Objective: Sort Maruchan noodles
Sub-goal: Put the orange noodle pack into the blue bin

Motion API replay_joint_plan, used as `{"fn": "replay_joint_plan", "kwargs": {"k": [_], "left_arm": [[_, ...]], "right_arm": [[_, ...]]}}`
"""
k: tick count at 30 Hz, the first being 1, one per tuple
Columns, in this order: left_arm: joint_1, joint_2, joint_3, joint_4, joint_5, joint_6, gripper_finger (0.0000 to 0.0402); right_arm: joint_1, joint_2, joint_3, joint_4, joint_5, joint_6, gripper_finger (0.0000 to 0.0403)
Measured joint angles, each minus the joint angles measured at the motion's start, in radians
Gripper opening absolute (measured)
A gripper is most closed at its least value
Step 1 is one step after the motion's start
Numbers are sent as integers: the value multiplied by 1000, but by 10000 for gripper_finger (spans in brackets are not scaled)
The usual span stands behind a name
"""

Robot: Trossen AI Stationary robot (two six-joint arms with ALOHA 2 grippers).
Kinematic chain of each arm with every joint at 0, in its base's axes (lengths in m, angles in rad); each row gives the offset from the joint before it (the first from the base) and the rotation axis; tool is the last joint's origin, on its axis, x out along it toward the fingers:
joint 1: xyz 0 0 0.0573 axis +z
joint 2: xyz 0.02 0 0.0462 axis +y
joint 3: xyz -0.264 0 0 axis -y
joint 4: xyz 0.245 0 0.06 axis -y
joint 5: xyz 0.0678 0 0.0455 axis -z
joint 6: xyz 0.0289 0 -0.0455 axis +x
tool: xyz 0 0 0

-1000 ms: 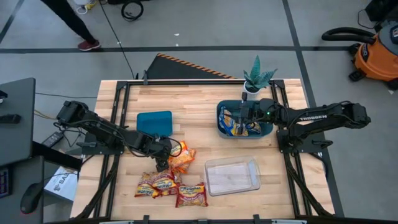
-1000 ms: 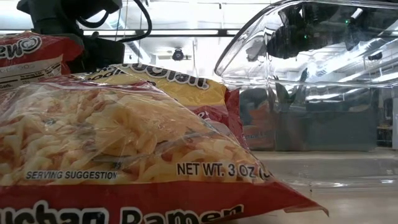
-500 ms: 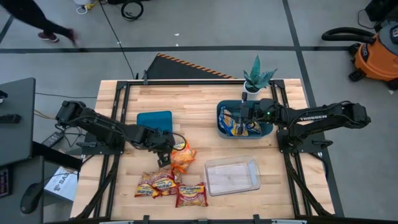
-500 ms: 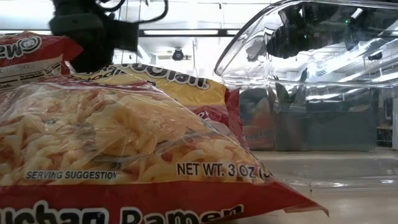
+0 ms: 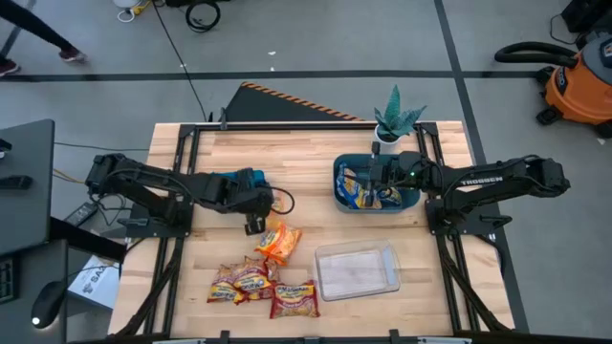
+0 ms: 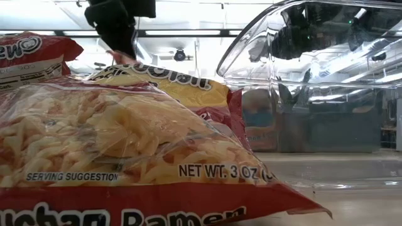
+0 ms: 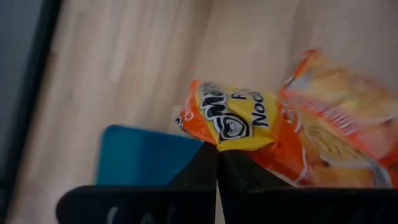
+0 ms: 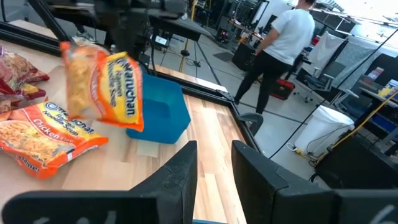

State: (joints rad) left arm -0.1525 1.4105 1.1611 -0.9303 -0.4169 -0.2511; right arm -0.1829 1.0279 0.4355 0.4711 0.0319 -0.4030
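Observation:
My left gripper (image 5: 253,226) is shut on an orange Maruchan packet (image 5: 277,242), which hangs in the air near the left teal bin (image 5: 234,189). The same packet (image 8: 102,84) shows in the right wrist view, above the table. Three more packets (image 5: 260,288) lie flat near the table's near edge; one red one (image 6: 125,157) fills the low view. My right gripper (image 5: 375,180) waits open over the right teal bin (image 5: 339,182), which holds blue-and-yellow packets. My left gripper pinches the orange packet by its crimped end edge (image 7: 217,142) between the two shut fingers. The fingers come from above, and the packet hangs below them, tilted and lifted clear of the table.
A clear plastic container (image 5: 356,269) sits near the table's near edge, right of the packets. A potted plant (image 5: 394,119) stands at the far edge behind the right bin. A person (image 8: 280,50) walks in the room beyond the table.
My left gripper has risen and moved toward the far edge, closer to the left teal bin, and is now shut. The orange packet has come up with it, off the table, and now hangs clear. The right arm has kept still.

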Motion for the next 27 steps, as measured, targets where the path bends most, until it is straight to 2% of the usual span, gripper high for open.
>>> {"fn": "replay_joint_plan", "kwargs": {"k": [4,9,14,19,23,27], "left_arm": [[17,-5,20,-99,-72,38,3],[46,-70,20,-157,-109,66,3],[91,-162,1,-144,-151,72,3],[164,-228,-94,-96,-183,70,3],[236,-259,-198,-7,-164,71,3],[289,-275,-296,105,-70,85,3]], "right_arm": [[0,0,0,-14,0,5,105],[0,0,0,-14,0,4,105],[0,0,0,-5,-7,7,105],[4,1,0,2,-23,8,105],[4,1,0,7,-26,7,105],[4,1,0,2,-26,7,105]]}}
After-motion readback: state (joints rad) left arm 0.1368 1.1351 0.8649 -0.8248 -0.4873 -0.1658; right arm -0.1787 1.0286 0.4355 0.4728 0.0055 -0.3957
